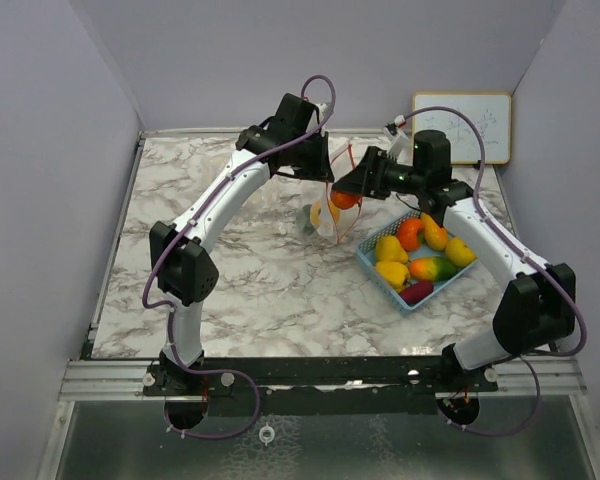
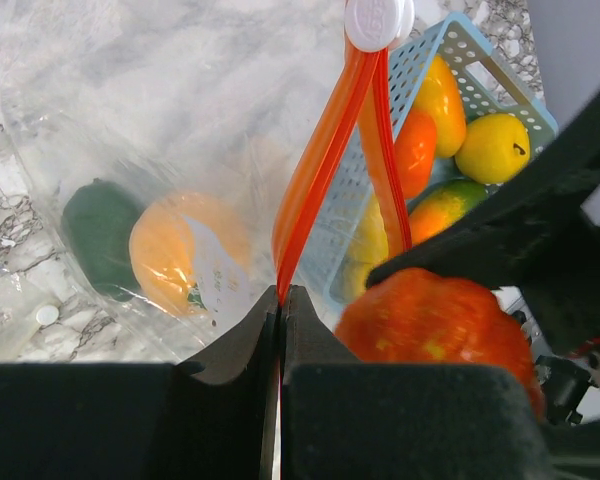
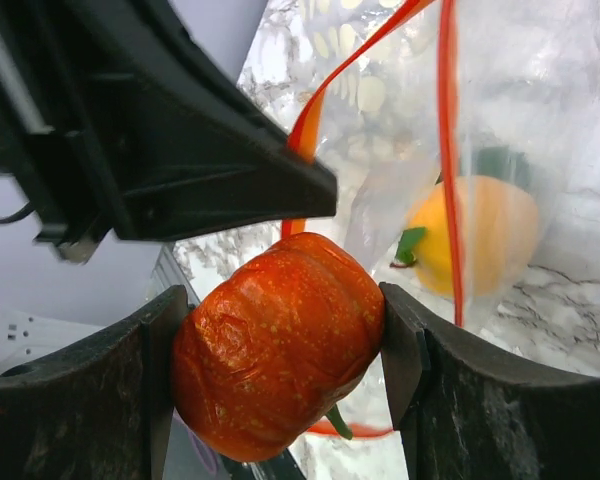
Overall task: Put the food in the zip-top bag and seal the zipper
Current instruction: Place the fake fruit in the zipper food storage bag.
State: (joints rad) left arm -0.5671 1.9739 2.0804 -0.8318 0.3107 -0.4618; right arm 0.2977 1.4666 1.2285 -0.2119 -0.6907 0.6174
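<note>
The clear zip-top bag (image 1: 323,216) with an orange zipper strip hangs open at the table's middle back. My left gripper (image 2: 281,300) is shut on the bag's orange zipper edge (image 2: 315,170), with the white slider (image 2: 378,20) at the strip's far end. A green piece (image 2: 98,235) and a yellow-orange fruit (image 2: 185,250) lie inside the bag. My right gripper (image 3: 280,340) is shut on an orange toy pumpkin (image 3: 275,350), held at the bag's mouth beside the left gripper (image 1: 325,180). The pumpkin also shows in the top view (image 1: 344,199).
The light blue basket (image 1: 370,262) stands right of the bag, holding several toy fruits: yellow (image 1: 390,247), orange (image 1: 410,233), green-orange (image 1: 435,268) and dark red (image 1: 417,291). A small whiteboard (image 1: 463,125) leans at the back right wall.
</note>
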